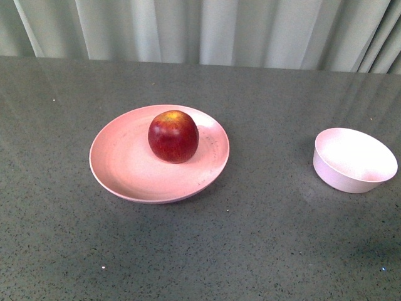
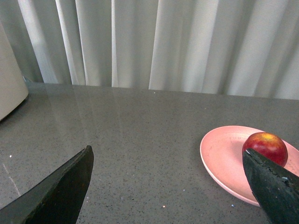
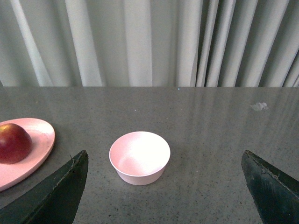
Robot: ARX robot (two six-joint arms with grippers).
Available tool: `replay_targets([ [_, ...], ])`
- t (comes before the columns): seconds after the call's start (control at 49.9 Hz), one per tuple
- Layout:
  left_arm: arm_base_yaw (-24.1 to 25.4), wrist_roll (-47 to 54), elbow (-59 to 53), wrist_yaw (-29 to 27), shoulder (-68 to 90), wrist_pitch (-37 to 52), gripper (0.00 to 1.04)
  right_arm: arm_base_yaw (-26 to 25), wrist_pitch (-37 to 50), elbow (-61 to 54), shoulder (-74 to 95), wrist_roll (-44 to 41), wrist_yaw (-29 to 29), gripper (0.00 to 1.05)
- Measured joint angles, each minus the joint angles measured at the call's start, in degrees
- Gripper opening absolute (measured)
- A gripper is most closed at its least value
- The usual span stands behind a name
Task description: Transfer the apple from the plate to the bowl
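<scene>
The round dark red apple [image 1: 173, 136], with a yellow-orange patch on its top, sits on the wide shallow pink plate [image 1: 122, 169], a little behind the plate's middle; the small pale pink-white bowl [image 1: 343, 180] stands empty, well apart to my right on the grey speckled surface [image 1: 250, 244]. My left jaws are spread wide and hold nothing; my right jaws are the same, and the bowl shows between them. I judge that the first step, the reach to the apple, is not yet begun. The left jaws seem better placed for it; I should come down from above, centred over the stem dip, and close on the widest part, so the smooth fruit does not slip or roll. The bowl leaves little room, so the release should be low and centred.
</scene>
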Motion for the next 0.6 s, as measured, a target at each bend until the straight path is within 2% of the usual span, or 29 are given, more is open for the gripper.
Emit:
replay_targets([
  [0.34, 0.0, 0.0, 0.0, 0.0, 0.0, 0.0, 0.96, 0.1, -0.3, 0.1, 0.2, 0.0, 0.3, 0.96],
  [0.38, 0.0, 0.0, 0.0, 0.0, 0.0, 0.0, 0.96, 0.8, -8.1, 2.9, 4.5, 0.7, 3.1, 0.96],
  [0.421, 0.0, 0.0, 0.0, 0.0, 0.0, 0.0, 0.96, 0.1, -9.7, 4.5, 9.6, 0.3, 3.4, 0.96],
  [0.601, 0.0, 0.0, 0.0, 0.0, 0.0, 0.0, 0.96, -6.7, 4.8, 11.0, 31.2, -2.9, -1.6, 0.96],
])
